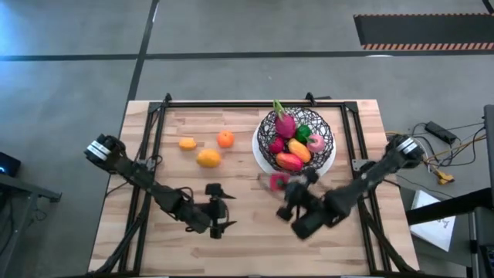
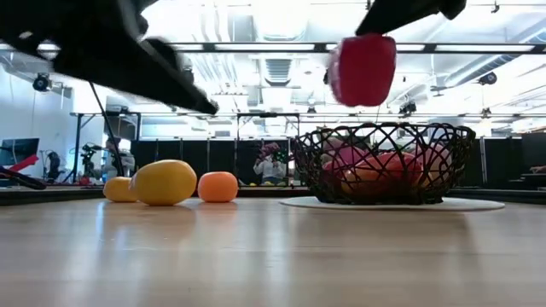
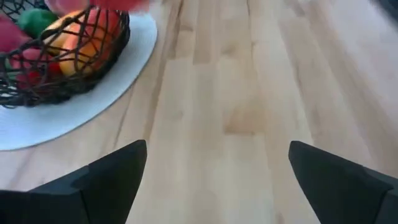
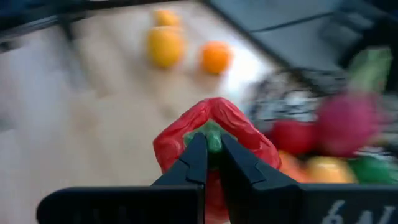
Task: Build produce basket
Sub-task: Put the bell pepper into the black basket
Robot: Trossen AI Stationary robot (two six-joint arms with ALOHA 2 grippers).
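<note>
Right claw (image 4: 211,155): fingers pinched on the green stem of a red pepper (image 4: 214,134); the right wrist view shows this grip.
Pepper height: low view shows the red pepper (image 2: 363,70) hanging in the air, above the basket (image 2: 384,162) rim and toward its near-left side; high view places it just beside the basket's (image 1: 328,143) front-left edge, over the table (image 1: 247,224).
Left claw (image 1: 218,210): spread wide, holding nothing, over bare wood left of the right arm; left wrist view shows its two dark fingers (image 3: 106,180) well apart, with the white plate base (image 3: 74,112) ahead.
Basket: round bowl of black irregular wire mesh on a flat white plate, at the table's far right; filled with pink dragon fruit (image 1: 285,123), green, red, orange and pale pink pieces.
Loose produce: three smooth rounded pieces left of the basket, a yellow one (image 1: 208,157) nearest, an orange one (image 1: 225,139) and a smaller yellow-orange one (image 1: 187,143).
Table: pale wood planks, black frame around the edges.
</note>
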